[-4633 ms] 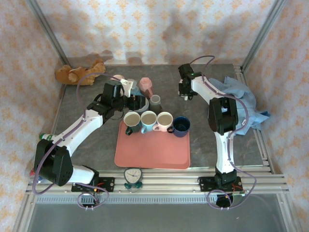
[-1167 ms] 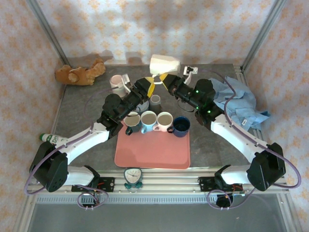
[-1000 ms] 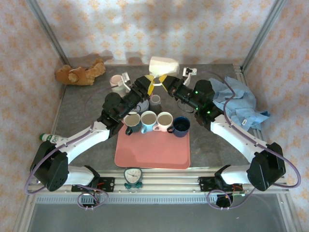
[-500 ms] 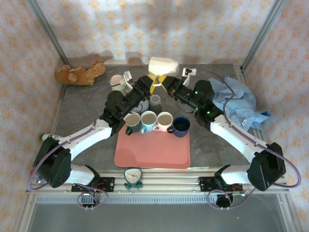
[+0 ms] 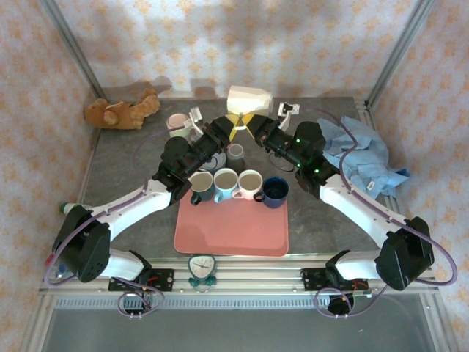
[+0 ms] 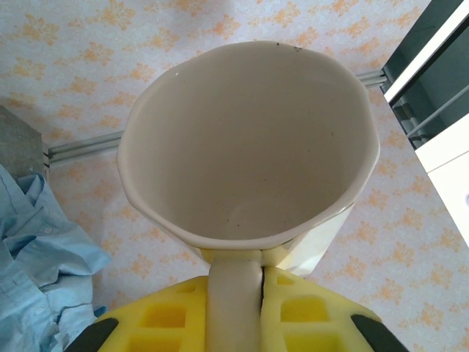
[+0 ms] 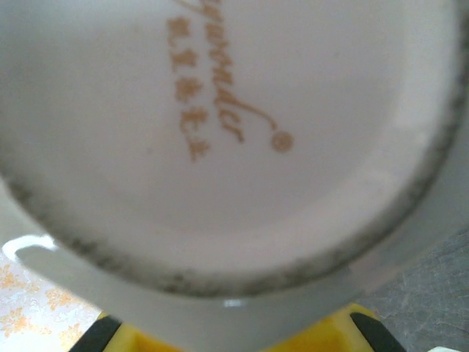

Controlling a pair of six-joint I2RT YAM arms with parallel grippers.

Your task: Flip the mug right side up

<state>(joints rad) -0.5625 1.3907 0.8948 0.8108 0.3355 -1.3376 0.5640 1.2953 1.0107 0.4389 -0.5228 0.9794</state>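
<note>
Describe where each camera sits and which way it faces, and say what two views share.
Top: above and behind the arms, looking down at the table; both arms show, the mug held between left pincer and right pincer.
Left wrist: on the left arm, looking into the mug's mouth; its yellow fingers clamp the handle.
Right wrist: on the right arm, facing the mug's base close up; yellow fingers at bottom.
Shared: all three see the mug.

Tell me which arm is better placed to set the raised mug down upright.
Left, probably. The left tool clamps the mug by its handle and faces the open mouth, while the right tool grips at the base end, which must meet the table.
</note>
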